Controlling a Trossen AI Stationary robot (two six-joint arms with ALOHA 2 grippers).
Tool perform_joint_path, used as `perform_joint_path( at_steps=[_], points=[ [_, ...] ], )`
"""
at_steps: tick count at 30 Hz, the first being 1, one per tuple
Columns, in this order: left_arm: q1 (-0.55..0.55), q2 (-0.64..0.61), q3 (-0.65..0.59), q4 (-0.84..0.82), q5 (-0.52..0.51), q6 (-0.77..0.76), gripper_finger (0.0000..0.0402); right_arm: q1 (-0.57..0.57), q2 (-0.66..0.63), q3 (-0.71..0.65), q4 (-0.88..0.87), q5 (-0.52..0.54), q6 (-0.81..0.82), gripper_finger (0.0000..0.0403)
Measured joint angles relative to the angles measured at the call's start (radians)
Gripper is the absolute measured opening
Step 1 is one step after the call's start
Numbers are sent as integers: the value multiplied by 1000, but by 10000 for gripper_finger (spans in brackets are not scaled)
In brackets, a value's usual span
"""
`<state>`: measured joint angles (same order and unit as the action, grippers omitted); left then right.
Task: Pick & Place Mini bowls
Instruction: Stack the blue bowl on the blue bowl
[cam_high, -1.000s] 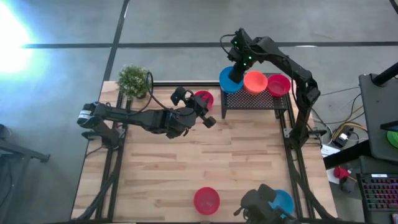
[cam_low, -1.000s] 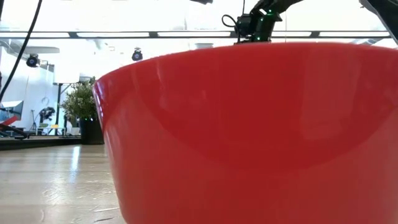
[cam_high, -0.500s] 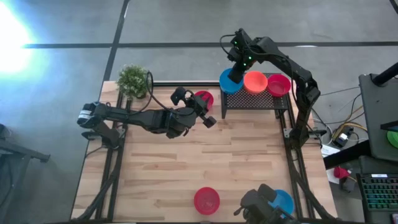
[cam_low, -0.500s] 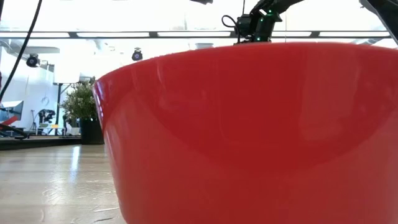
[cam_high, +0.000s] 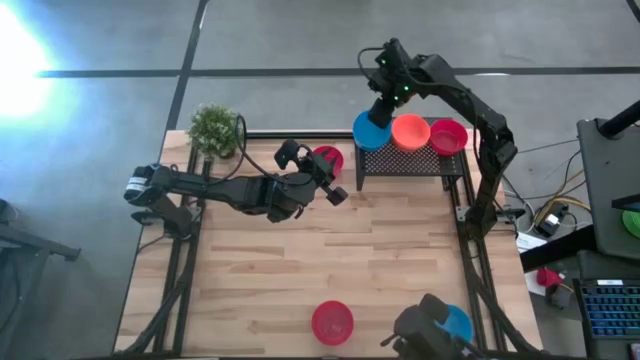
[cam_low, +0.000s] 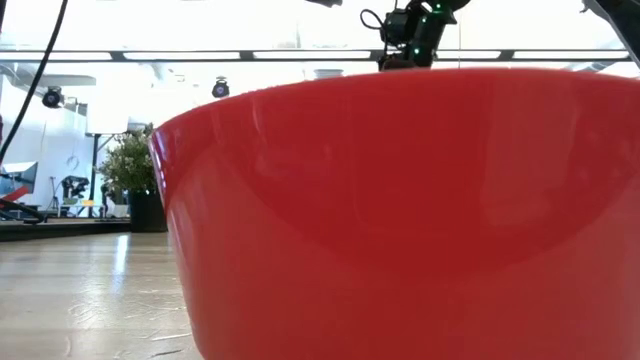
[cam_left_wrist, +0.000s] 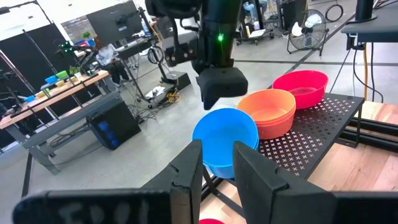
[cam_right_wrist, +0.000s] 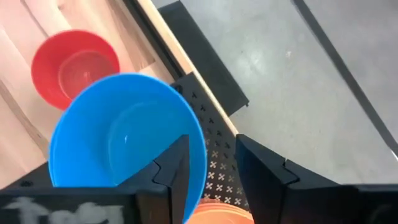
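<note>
On the black perforated rack (cam_high: 405, 160) at the table's far right stand a blue mini bowl (cam_high: 368, 132), stacked orange ones (cam_high: 410, 130) and a red one (cam_high: 449, 136). The blue bowl (cam_right_wrist: 124, 137) overhangs the rack's left end. My right gripper (cam_right_wrist: 211, 163) hovers open just above the blue bowl's far rim and points steeply down. My left gripper (cam_left_wrist: 216, 168) is open with nothing between its fingers. It points level toward the rack above a red bowl (cam_high: 327, 157) on the table. Another red bowl (cam_high: 332, 322) and a blue one (cam_high: 458, 322) sit at the near edge.
A small potted plant (cam_high: 214, 130) stands at the far left corner. A dark device (cam_high: 422, 335) at the near edge partly covers the near blue bowl. The near red bowl (cam_low: 400, 220) fills the low view. Bare wood lies across the table's middle.
My right gripper has drawn up a little from the blue bowl's far rim. The bowl stays on the rack's left end.
</note>
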<state>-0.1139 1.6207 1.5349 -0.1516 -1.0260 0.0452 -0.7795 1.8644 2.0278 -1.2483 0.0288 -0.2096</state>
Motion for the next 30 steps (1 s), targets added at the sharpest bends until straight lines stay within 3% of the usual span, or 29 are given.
perform_joint_path(
  at_steps=[13,30],
  points=[
    [0,0,0,0,0,0,84,-5,0,-72,64,-1,45,13],
    [0,0,0,-2,1,0,84,-8,-16,-153,67,-1,46,8]
  ],
)
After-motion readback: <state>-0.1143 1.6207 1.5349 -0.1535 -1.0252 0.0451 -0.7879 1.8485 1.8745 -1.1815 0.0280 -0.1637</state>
